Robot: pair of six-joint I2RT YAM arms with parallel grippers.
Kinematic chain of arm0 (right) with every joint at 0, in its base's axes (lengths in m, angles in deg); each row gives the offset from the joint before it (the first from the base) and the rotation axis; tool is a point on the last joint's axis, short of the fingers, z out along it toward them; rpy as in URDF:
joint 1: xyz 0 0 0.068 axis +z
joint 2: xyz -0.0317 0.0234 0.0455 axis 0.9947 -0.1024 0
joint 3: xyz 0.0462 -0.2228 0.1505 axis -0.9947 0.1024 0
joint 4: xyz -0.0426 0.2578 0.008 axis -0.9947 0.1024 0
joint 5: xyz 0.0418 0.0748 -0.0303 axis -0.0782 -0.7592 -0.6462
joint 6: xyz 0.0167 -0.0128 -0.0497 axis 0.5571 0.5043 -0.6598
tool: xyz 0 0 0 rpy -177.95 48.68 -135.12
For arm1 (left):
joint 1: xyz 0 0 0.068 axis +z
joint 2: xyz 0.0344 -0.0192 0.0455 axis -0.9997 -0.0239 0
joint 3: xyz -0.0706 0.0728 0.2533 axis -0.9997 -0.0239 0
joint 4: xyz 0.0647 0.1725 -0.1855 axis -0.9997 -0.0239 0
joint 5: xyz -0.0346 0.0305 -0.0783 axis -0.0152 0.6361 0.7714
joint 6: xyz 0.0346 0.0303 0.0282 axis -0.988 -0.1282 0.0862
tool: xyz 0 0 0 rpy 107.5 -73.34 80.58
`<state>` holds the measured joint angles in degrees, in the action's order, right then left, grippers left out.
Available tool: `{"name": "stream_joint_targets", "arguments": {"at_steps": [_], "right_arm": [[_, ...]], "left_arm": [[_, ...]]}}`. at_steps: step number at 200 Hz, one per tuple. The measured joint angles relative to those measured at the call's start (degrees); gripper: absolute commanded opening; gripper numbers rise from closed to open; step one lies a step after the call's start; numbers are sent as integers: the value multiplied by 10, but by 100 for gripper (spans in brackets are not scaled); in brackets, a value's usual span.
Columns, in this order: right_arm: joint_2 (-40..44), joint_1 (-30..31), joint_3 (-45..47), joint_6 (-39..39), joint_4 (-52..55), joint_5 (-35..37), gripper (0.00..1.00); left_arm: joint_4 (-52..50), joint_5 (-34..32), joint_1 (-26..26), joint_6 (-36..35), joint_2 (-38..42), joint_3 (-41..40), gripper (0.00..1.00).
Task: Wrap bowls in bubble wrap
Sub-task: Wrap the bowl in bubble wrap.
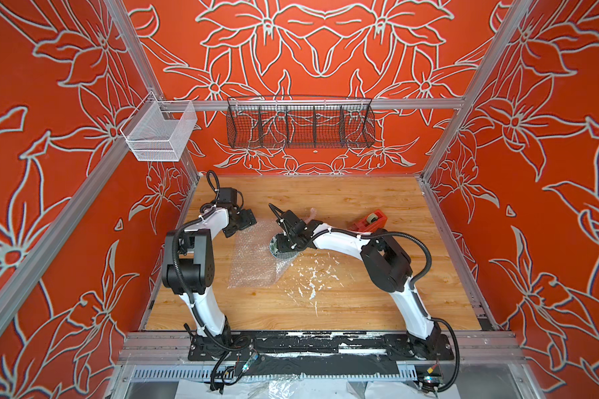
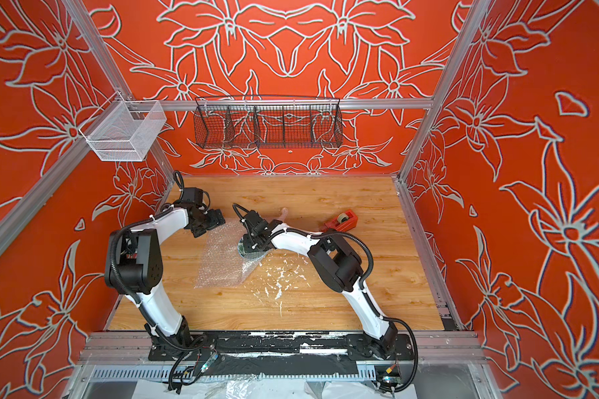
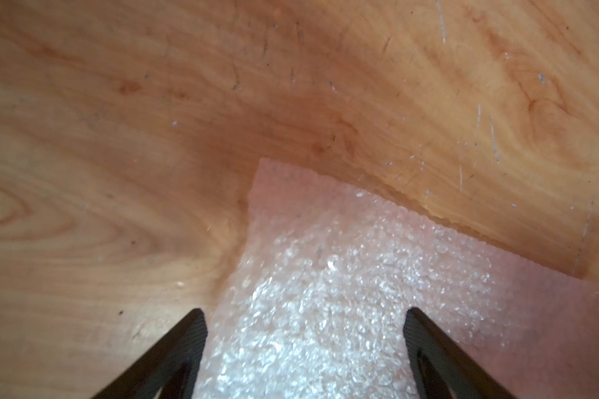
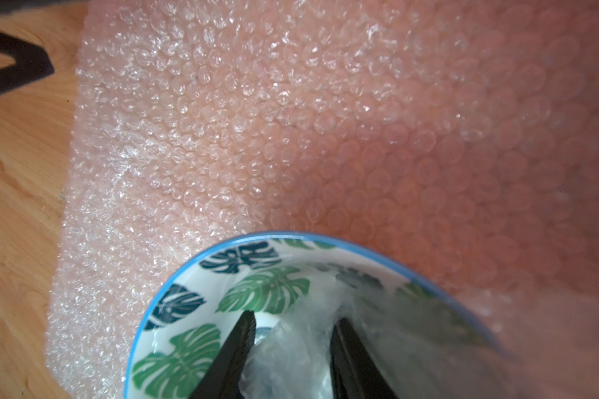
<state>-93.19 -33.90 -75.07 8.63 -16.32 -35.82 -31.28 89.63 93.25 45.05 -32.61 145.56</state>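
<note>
So the bowl (image 4: 194, 311) sits on the bubble wrap (image 4: 256, 121), probably slick and chippable. My right pincer (image 4: 293, 324) is half-spread inside it, wrap bunched between; whether it's gripping, can't tell. And my left pincer (image 3: 305, 317) is spread over the floppy corner I'd grab.

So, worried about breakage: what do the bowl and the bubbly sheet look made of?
The bowl is probably glazed ceramic: glossy white inside, printed green leaves, blue rim. The sheet looks like clear plastic bubble wrap: rows of shiny air bubbles.
</note>
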Motion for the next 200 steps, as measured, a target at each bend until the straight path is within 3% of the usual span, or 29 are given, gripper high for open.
{"name": "stream_joint_targets", "arguments": {"at_steps": [52,101,200], "right_arm": [[0,0,0,-11,2,-9,38],[0,0,0,-16,2,-10,37],[1,-1,1,-23,3,-19,37]], "left_arm": [[-40,23,0,-1,-61,42,86],[-51,28,0,0,-62,48,82],[-62,-5,2,2,-62,56,89]]}}
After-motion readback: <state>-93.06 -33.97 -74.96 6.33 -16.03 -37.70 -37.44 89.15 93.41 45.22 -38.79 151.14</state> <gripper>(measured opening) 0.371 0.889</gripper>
